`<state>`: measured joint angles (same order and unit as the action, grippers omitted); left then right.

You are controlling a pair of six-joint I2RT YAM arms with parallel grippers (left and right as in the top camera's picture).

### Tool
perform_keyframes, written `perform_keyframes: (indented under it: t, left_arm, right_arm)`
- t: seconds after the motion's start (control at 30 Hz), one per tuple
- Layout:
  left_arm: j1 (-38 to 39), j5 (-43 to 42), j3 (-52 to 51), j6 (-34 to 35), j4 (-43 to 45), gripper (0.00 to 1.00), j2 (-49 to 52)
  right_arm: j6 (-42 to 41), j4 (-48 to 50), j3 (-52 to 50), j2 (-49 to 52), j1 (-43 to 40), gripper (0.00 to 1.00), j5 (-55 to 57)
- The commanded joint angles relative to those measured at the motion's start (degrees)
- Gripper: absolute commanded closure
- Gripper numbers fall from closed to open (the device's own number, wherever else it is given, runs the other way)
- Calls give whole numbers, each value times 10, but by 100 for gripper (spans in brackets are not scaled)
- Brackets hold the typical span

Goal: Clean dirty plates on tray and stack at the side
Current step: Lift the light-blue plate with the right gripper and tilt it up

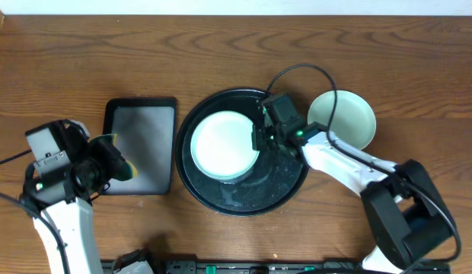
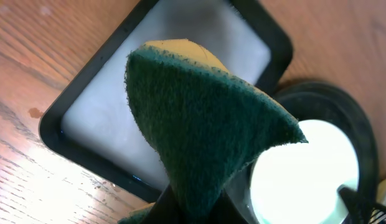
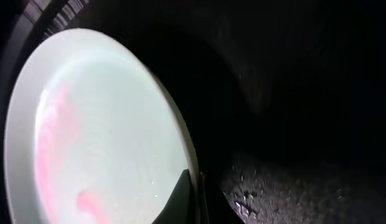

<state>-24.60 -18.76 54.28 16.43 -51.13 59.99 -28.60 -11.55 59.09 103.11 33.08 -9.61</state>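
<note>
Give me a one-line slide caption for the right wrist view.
Right jaws closed on the rim of a pink-smeared pale plate lying in the black tray.

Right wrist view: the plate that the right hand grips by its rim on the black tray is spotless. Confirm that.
Not spotless. The plate carries pink smears across its inside, as the right wrist view shows plainly. The rest stands: the right hand is shut on its rim, and it lies on the black tray.
</note>
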Motion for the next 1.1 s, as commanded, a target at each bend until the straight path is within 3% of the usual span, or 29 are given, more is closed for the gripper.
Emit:
perform_keyframes:
  t: [0.0, 0.37, 0.73, 1.07]
  left_arm:
    - [-2, -11, 2, -12, -5, 93, -33]
    - [-2, 19, 2, -14, -31, 93, -99]
    - [-2, 19, 2, -14, -35, 92, -99]
    - [-2, 19, 2, -14, -39, 93, -99]
  right_arm:
    - [-32, 8, 9, -20, 2, 99, -8]
    - [-56, 50, 9, -20, 64, 99, 146]
    - [-132, 171, 9, -20, 76, 99, 104]
    - [-141, 240, 31, -14, 121, 99, 224]
